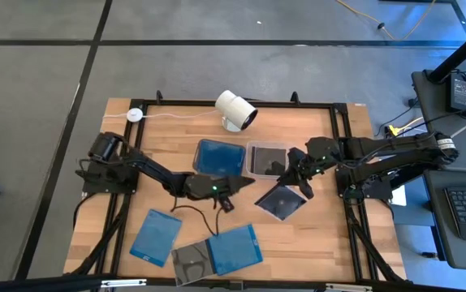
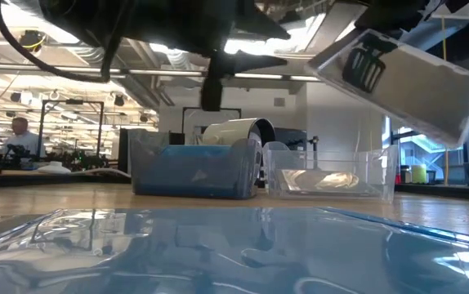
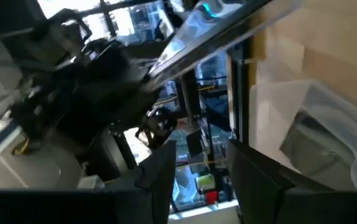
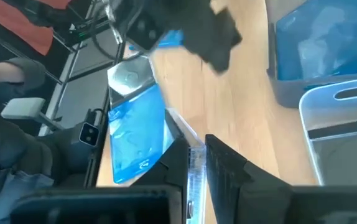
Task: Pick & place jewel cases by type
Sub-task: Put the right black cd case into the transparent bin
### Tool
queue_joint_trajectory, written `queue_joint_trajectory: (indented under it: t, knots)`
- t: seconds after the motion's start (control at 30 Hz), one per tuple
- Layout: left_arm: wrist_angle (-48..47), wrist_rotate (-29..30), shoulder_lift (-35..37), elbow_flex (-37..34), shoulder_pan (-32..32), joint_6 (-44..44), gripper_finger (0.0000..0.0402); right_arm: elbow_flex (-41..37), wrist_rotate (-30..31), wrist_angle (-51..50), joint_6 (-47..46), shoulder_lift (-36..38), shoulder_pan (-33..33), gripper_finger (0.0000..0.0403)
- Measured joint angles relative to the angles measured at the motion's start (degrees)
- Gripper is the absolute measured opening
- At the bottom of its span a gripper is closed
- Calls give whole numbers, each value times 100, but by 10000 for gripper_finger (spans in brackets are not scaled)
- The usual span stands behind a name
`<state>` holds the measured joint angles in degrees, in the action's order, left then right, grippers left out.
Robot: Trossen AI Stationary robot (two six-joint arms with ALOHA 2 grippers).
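My right gripper (image 1: 303, 183) is shut on a dark jewel case (image 1: 282, 202), which hangs tilted in the air in the low view (image 2: 398, 75), near the clear tub (image 1: 267, 159). My left gripper (image 1: 226, 197) hovers open over the table's middle, just near of the blue tub (image 1: 219, 156), touching nothing; its fingers (image 3: 160, 180) stand apart. Two blue cases (image 1: 156, 237) (image 1: 235, 249) and a dark grey case (image 1: 191, 264) lie flat near the table's near edge. My right gripper pinches the dark jewel case between its two fingers (image 4: 225, 171) by a thin edge (image 4: 195, 163), at the case's far right corner (image 1: 298, 190). The fingers come slanting down from the table's right. The case is lifted clear and tilted, its free end lower.
A white cylindrical camera (image 1: 235, 109) stands at the far edge with its cable. The blue tub holds blue cases; the clear tub (image 2: 328, 175) sits right of it. A black frame rails the table (image 1: 343, 122). Bare wood lies near right (image 1: 314, 243).
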<state>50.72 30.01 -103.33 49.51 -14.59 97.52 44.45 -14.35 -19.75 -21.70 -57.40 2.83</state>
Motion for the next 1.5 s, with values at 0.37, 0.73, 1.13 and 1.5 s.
queue_joint_trajectory:
  t: [0.37,0.73,1.13,1.5]
  knots:
    - [-625,99,1120,-734,51,-4012,139,1393,1231,-1297,1236,-20,-559,43]
    - [-2922,-503,1469,-730,51,-7386,140,2817,1108,-2729,2636,-1216,-1646,45]
    - [-3890,-1395,1469,-730,10,-9020,137,3814,-378,-3609,3593,-3195,-2447,49]
    - [-3919,-1966,1469,-730,-4,-9235,137,4006,-688,-3957,3872,-4054,-2507,51]
